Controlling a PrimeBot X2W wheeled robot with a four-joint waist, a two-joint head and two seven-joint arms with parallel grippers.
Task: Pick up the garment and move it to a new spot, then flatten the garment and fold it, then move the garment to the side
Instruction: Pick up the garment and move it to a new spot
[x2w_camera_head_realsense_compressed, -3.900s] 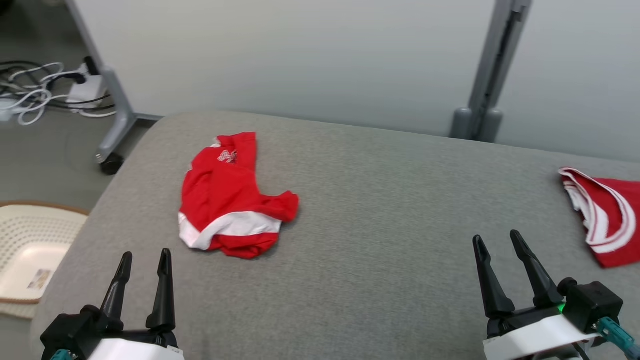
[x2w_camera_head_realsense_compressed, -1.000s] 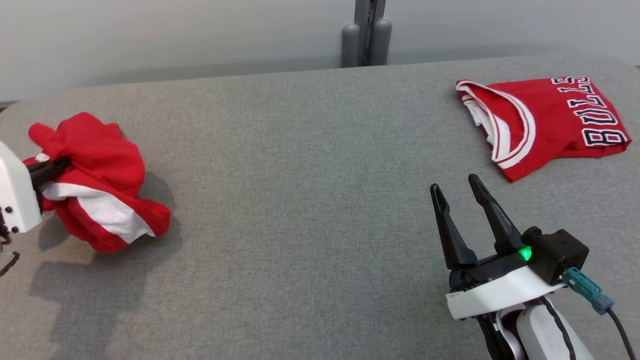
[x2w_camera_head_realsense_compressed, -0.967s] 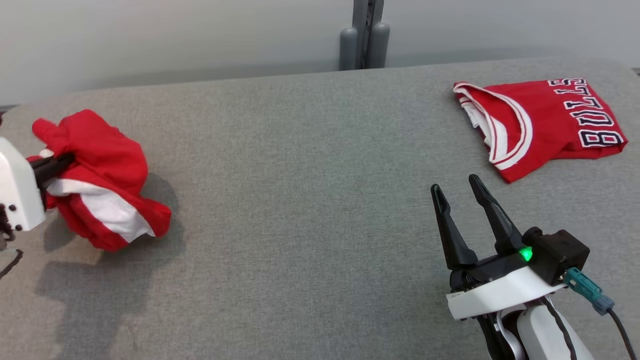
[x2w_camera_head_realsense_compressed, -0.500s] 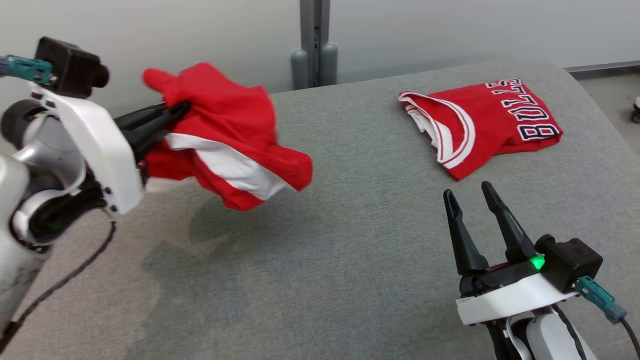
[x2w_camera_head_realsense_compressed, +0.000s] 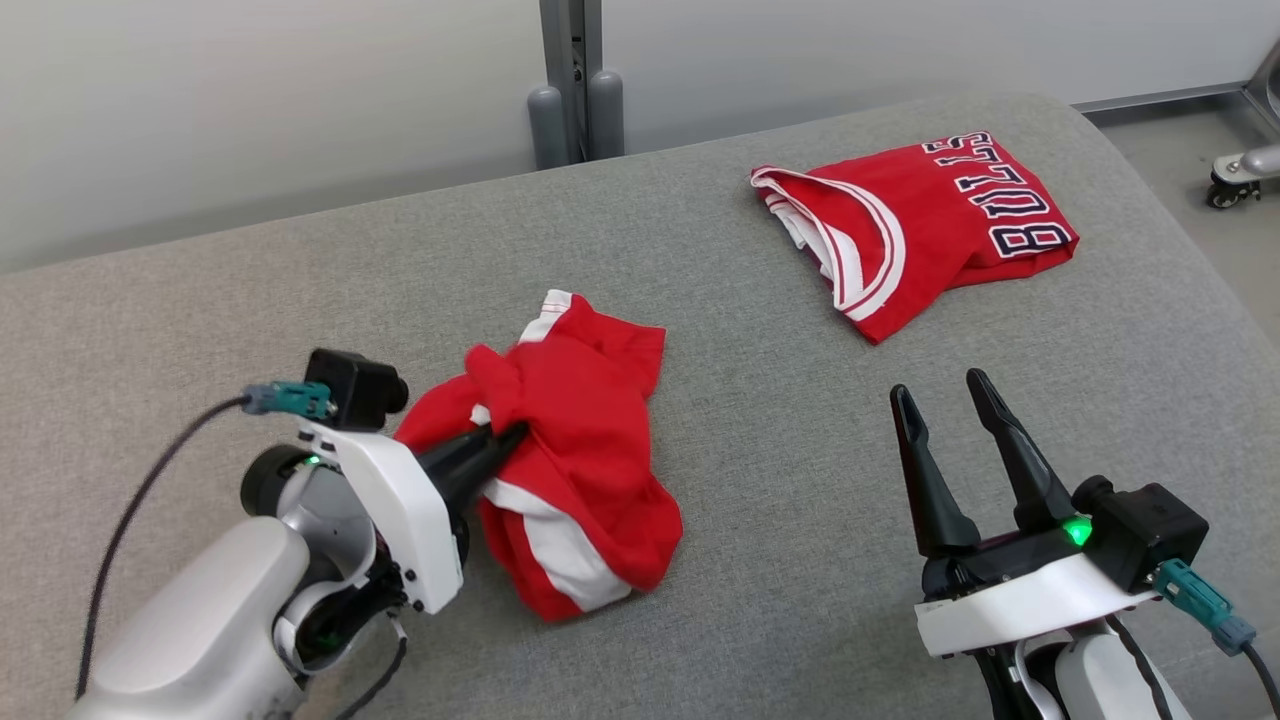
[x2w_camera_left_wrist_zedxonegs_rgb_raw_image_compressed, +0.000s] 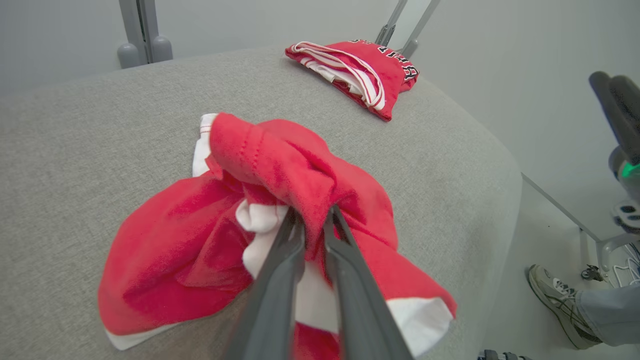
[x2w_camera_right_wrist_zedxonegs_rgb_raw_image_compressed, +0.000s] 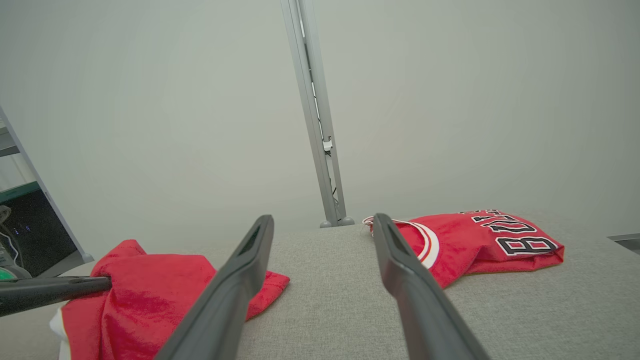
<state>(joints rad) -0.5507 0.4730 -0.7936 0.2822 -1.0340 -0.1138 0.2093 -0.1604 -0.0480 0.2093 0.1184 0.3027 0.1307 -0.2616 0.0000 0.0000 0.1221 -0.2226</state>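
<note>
The garment (x2w_camera_head_realsense_compressed: 590, 440) is a crumpled red piece with white bands, lying bunched on the grey padded table (x2w_camera_head_realsense_compressed: 760, 450) left of centre. My left gripper (x2w_camera_head_realsense_compressed: 515, 432) is shut on a fold at its top; in the left wrist view the two fingers (x2w_camera_left_wrist_zedxonegs_rgb_raw_image_compressed: 312, 215) pinch red cloth of the garment (x2w_camera_left_wrist_zedxonegs_rgb_raw_image_compressed: 280, 165) between them. My right gripper (x2w_camera_head_realsense_compressed: 940, 385) stands open at the lower right, a good way from the garment, holding nothing. In the right wrist view my right gripper (x2w_camera_right_wrist_zedxonegs_rgb_raw_image_compressed: 322, 220) frames bare table, with the garment (x2w_camera_right_wrist_zedxonegs_rgb_raw_image_compressed: 145, 295) at the lower left.
A folded red jersey with dark lettering (x2w_camera_head_realsense_compressed: 920, 220) lies at the table's far right, also in the left wrist view (x2w_camera_left_wrist_zedxonegs_rgb_raw_image_compressed: 360, 70) and the right wrist view (x2w_camera_right_wrist_zedxonegs_rgb_raw_image_compressed: 475, 245). A grey post (x2w_camera_head_realsense_compressed: 575, 90) stands behind the table. A person's shoe (x2w_camera_left_wrist_zedxonegs_rgb_raw_image_compressed: 555, 295) is on the floor beside it.
My left gripper carried the garment from the table's left end, lifted it, then brought it down left of centre. The head camera swung right meanwhile. The right gripper stayed open.
</note>
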